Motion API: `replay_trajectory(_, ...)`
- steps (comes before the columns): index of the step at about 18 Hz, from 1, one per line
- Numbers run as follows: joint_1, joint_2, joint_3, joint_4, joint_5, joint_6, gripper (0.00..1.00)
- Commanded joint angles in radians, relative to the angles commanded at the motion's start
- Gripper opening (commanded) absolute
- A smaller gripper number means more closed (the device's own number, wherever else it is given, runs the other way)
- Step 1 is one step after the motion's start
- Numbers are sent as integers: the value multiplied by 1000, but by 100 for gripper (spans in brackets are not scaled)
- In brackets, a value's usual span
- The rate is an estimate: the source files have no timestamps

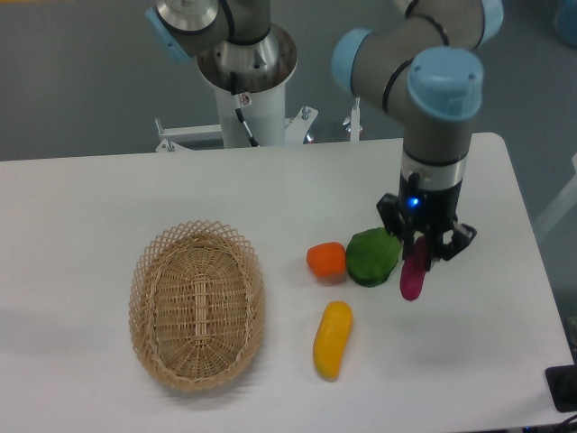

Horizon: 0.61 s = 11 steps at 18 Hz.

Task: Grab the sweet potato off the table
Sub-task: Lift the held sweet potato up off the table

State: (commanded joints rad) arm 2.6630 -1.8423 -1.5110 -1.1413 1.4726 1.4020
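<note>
Gripper (422, 255) was clamped on the sweet potato (414, 278), 2 fingers pinching its upper end. The potato hung nearly vertical below the fingers, lower tip pointing down and slightly left. It looked lifted clear of the table (81, 225), though the exact gap under it can't be judged from this single view. A blue light glowed on the wrist just above the gripper.

The arm (439, 108) came in from the top of the frame, with grey links and light-blue joint caps, wrist pointing straight down over the right part of the table.

Other items on the table:
- Green vegetable (371, 256), rounded and leafy-looking, just left of the held potato. The gripper's left finger overlapped its right edge in the view; can't tell whether they touched.
- Round orange item (326, 260), touching or almost touching the left side of the green one.
- Yellow oblong vegetable (333, 339), lying below the orange item, long axis nearly upright in the frame and tilted a little right at the top. It sat apart from everything else.
- Oval wicker basket (196, 304), on the left half of the table, well apart from the vegetables.

The robot base pedestal (249, 77) stood behind the far table edge.
</note>
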Motion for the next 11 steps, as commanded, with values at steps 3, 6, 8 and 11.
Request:
replay_trajectory(3, 2, 5, 8, 0, 2, 0, 30)
replay_trajectory(6, -3, 5, 14, 0, 3, 0, 30)
replay_trajectory(8, -3, 2, 17, 3, 3, 0, 30)
replay_trajectory(11, -6, 0, 20, 5, 3, -5, 30)
